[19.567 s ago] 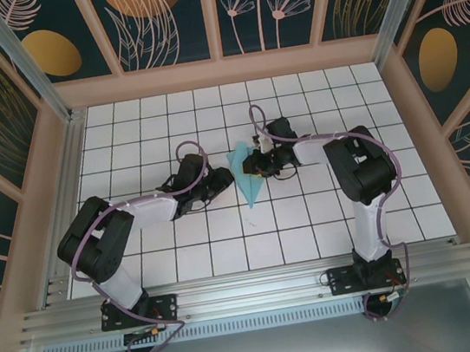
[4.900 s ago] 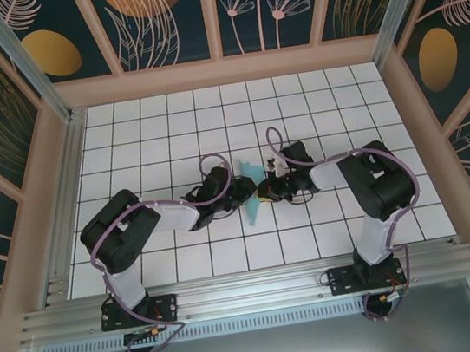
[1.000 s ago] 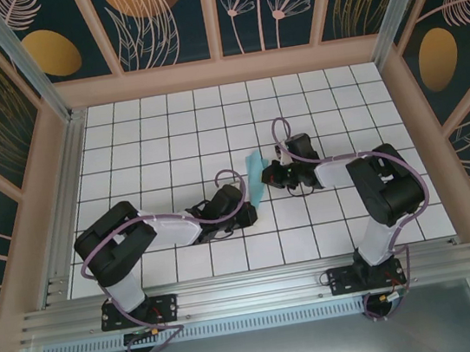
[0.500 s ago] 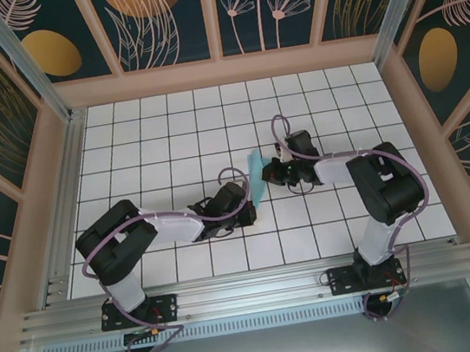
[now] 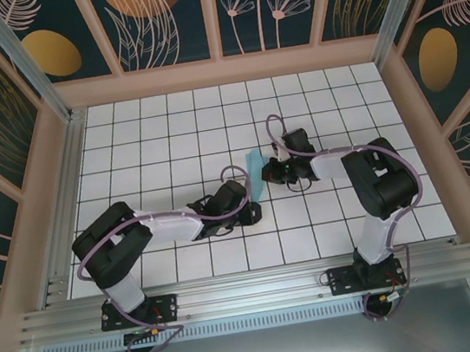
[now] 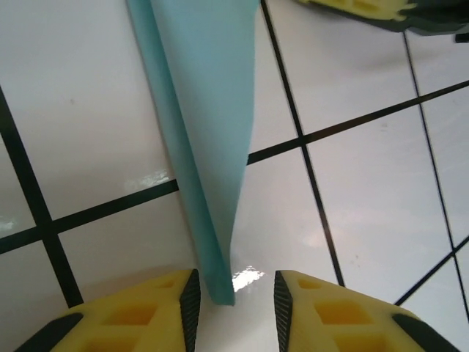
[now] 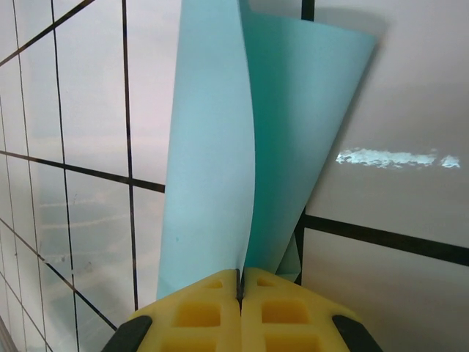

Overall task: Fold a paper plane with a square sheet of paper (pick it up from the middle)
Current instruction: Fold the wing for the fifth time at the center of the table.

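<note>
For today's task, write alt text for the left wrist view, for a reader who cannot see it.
A slim folded teal paper plane tapers down to a point in the gap between the two yellow fingers of the left end effector, which stand apart. Behind it is a white tiled table with black grid lines.

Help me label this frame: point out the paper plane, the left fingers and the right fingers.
paper plane (image 6: 212, 110), left wrist view, on its flat folded face.
left fingers (image 6: 146, 319), left wrist view, on one yellow finger.
right fingers (image 7: 198, 312), right wrist view, on one yellow finger.
</note>
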Controlling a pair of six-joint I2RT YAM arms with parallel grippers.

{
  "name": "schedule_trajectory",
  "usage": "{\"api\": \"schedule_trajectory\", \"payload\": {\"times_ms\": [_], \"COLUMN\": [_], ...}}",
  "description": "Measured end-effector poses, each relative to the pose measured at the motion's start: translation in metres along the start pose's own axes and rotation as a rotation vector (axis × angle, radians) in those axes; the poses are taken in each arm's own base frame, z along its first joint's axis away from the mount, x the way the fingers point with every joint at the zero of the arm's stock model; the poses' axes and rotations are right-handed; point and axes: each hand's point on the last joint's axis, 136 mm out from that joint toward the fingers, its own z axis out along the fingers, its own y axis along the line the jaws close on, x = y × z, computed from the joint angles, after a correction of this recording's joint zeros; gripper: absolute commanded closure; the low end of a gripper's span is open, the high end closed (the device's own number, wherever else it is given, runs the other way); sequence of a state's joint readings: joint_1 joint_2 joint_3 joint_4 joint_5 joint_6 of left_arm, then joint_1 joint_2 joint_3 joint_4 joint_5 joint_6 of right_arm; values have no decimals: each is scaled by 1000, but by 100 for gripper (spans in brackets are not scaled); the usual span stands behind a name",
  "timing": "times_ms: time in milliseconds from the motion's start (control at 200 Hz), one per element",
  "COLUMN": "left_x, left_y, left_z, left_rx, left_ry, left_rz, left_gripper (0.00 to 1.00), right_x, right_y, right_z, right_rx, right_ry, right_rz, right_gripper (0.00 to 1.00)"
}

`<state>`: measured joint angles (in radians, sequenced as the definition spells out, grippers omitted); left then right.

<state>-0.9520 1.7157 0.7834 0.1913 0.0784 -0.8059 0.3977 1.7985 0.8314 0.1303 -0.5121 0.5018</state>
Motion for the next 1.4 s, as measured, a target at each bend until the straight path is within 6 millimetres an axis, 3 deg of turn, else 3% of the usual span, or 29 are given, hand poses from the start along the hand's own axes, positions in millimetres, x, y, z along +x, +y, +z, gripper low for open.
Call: {"api": "schedule_trajectory", "payload": {"times_ms": [205, 320, 455, 756, 1076, 1401], "left_x": [-37, -56, -69, -56, -68, -76], "left_y": [-26, -14, 5, 32, 17, 20], "left_z": [-34, -40, -33, 7, 12, 17], "left_rx": [108, 102, 75, 23, 60, 0], "left_ry": [-111, -164, -188, -115, -117, -111], "left_rz": [-21, -85, -162, -244, -221, -176], "left_gripper": [56, 57, 59, 67, 77, 83], "right_x": [2, -2, -4, -11, -15, -15], "right_y": [-2, -1, 1, 10, 11, 9], "right_z": [1, 3, 3, 2, 6, 7], "right_rx": [6, 4, 1, -14, -9, -6], "right_ry": [9, 6, 4, 2, 13, 17], "right_rz": [-19, -33, -55, -115, -155, -153], "right_gripper": [96, 96, 96, 97, 97, 98]}}
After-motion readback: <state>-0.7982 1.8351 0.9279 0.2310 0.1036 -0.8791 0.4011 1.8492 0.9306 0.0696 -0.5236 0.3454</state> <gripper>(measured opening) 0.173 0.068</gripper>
